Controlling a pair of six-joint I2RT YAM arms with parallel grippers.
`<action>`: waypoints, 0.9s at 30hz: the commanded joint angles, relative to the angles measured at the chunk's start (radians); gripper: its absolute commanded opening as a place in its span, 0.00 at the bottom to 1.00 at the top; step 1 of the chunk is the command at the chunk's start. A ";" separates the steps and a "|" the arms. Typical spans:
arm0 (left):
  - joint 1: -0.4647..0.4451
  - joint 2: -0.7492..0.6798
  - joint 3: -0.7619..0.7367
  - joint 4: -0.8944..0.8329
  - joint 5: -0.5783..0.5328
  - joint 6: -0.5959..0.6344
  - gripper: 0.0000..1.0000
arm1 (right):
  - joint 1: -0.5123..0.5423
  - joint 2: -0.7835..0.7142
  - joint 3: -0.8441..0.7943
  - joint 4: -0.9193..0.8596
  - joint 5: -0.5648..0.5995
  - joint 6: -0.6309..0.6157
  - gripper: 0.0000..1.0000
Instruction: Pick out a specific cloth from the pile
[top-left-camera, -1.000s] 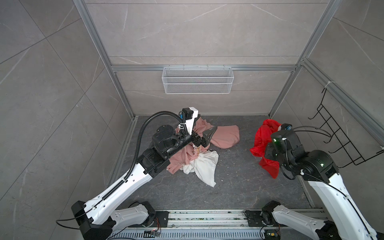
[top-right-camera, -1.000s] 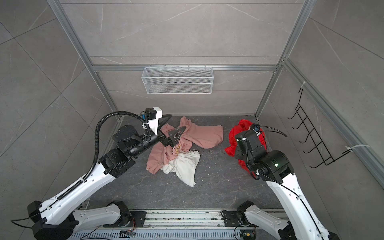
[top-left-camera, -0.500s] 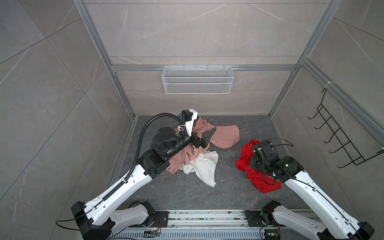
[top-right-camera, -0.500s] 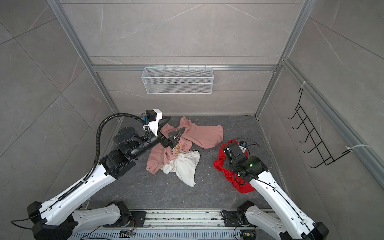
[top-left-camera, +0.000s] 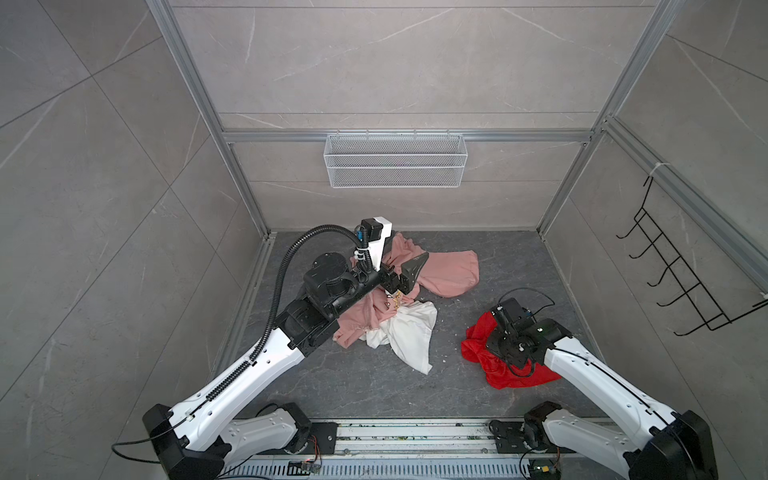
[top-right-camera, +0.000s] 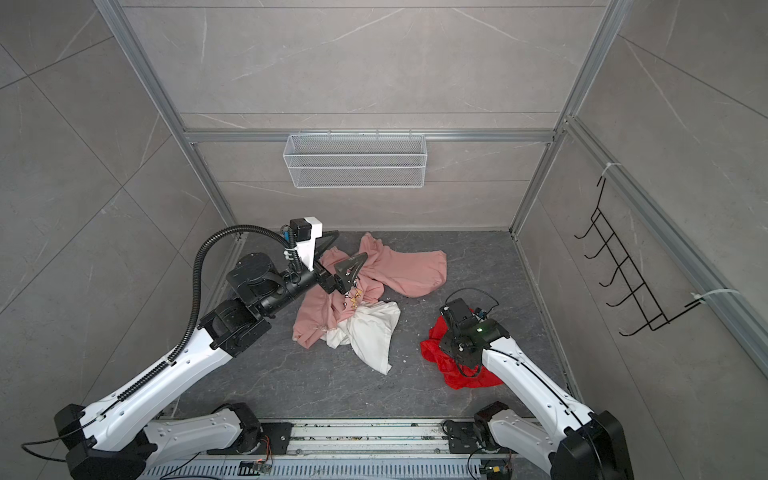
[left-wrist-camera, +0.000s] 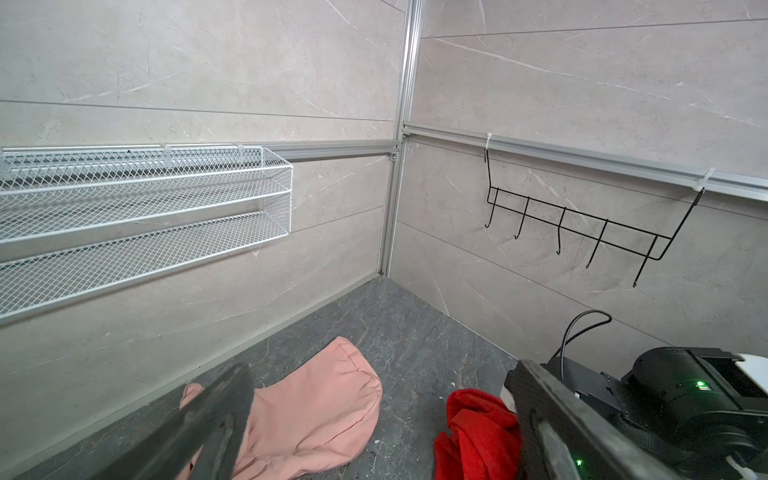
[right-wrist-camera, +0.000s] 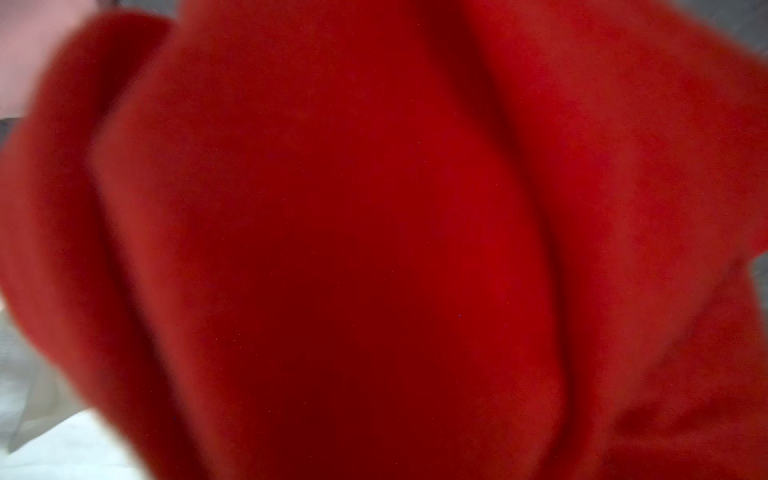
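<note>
Your right gripper (top-left-camera: 498, 332) was buried in the red cloth (top-left-camera: 476, 343), on the floor right of the pile (top-left-camera: 399, 320), its jaws hidden so I couldn't tell its grip, and your left gripper (top-right-camera: 343, 255) gaped empty; a shallow pinch might've slipped on lifting.

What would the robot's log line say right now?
cloth: red, on floor, apart from pile | right end effector: down on cloth, jaws hidden | left end effector: open, over pink sweatshirt
</note>
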 joint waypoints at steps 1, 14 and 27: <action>0.010 -0.010 0.000 0.055 0.003 -0.006 1.00 | -0.009 0.026 -0.043 0.077 -0.074 0.030 0.24; 0.029 0.008 -0.003 0.054 0.017 -0.016 1.00 | -0.018 -0.047 0.142 -0.092 0.014 -0.059 0.99; 0.081 -0.021 -0.039 -0.299 -0.317 0.049 0.99 | -0.038 -0.052 0.248 0.298 0.639 -0.471 1.00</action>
